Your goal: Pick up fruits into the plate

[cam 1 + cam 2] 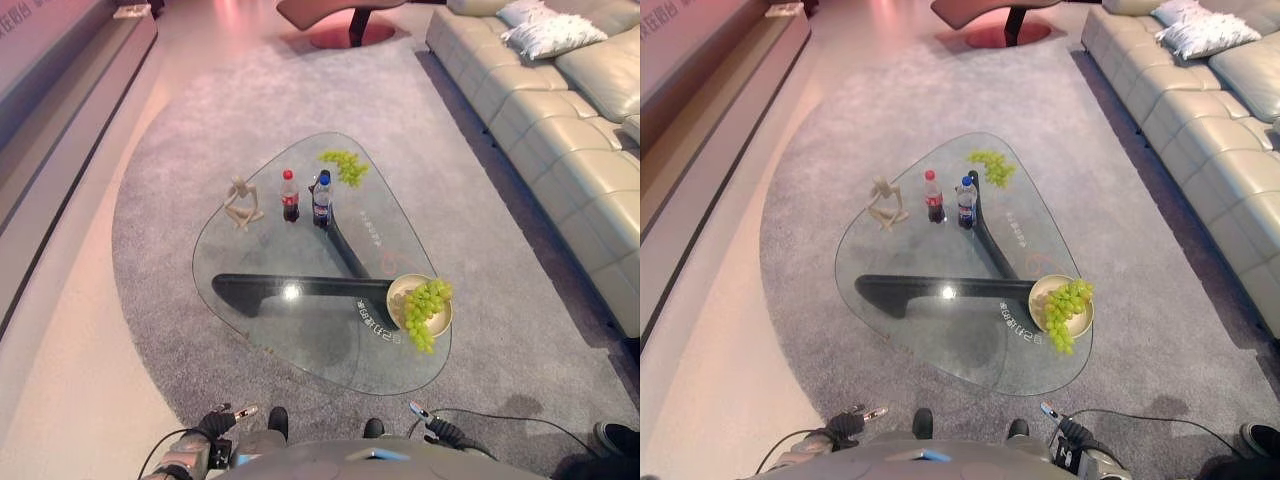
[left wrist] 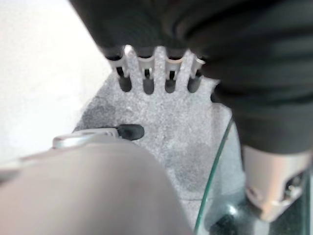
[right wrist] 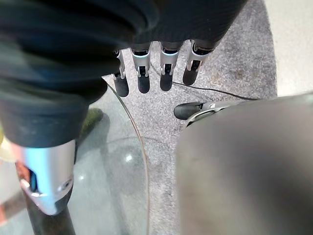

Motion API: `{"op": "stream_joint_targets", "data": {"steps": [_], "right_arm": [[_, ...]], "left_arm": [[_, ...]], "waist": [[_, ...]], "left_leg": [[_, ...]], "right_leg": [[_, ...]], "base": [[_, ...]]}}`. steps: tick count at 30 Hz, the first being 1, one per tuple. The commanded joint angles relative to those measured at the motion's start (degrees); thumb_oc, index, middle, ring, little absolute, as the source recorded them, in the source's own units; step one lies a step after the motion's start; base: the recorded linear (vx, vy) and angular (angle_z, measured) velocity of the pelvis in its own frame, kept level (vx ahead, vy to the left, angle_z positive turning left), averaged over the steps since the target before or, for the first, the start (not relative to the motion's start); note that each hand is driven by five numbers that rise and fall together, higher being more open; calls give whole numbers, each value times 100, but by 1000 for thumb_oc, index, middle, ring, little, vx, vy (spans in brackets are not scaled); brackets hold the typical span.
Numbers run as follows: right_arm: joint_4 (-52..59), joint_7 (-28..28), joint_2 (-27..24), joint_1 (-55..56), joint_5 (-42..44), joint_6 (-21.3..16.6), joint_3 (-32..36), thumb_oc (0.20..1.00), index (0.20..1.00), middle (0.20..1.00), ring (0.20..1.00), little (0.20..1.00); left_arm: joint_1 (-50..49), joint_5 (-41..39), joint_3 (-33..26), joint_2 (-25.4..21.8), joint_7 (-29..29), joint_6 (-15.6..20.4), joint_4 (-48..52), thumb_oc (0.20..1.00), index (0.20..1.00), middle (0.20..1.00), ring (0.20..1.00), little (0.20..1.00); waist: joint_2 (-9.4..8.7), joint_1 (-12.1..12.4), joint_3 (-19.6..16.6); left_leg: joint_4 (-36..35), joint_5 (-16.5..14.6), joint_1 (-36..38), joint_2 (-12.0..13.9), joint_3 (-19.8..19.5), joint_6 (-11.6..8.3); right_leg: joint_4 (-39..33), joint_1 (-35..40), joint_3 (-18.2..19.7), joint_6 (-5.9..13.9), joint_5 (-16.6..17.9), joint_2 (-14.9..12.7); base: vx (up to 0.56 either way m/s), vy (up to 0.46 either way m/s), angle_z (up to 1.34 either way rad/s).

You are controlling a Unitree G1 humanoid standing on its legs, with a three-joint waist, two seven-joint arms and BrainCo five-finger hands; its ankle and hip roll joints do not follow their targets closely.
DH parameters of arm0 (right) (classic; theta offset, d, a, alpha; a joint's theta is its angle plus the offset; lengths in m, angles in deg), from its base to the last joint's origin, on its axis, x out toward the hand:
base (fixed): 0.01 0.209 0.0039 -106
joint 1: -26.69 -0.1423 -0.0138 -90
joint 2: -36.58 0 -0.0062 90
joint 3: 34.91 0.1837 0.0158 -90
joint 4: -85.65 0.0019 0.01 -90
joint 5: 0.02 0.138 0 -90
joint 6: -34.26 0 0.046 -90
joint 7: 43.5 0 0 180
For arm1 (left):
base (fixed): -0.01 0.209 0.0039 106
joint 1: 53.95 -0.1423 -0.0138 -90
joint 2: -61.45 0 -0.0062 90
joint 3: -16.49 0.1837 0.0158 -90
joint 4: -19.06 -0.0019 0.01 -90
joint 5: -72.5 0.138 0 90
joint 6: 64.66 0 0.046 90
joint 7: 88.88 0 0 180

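A bunch of green grapes (image 1: 425, 305) lies on a cream plate (image 1: 398, 290) at the near right of the glass table (image 1: 290, 340), trailing over the plate's front rim. A second bunch of green grapes (image 1: 345, 166) rests on the glass at the table's far end. My left hand (image 1: 215, 422) hangs low at my left side, short of the table, fingers (image 2: 156, 68) straight and holding nothing. My right hand (image 1: 438, 428) hangs likewise at my right side, its fingers (image 3: 154, 68) straight and empty beside the table's glass edge (image 3: 139, 147).
A cola bottle (image 1: 290, 197), a blue-capped bottle (image 1: 321, 200) and a small wooden figure (image 1: 240, 205) stand mid-table, near the far grapes. A beige sofa (image 1: 570, 150) runs along the right. A grey rug (image 1: 200, 130) lies under the table. A dark shoe (image 1: 615, 437) shows at the lower right.
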Motion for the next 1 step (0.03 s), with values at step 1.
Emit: {"op": "stream_joint_targets", "data": {"steps": [1], "right_arm": [[-327, -164, -62, -253, -445, 15, -160, 1000, 1000, 1000, 1000, 1000]], "left_arm": [[135, 224, -113, 123, 64, -100, -282, 1000, 1000, 1000, 1000, 1000]], "waist": [[251, 35, 37]], "left_leg": [[182, -600, 427, 96, 575, -17]], "right_leg": [[283, -100, 134, 84, -42, 3]], "base": [[24, 42, -13]]}}
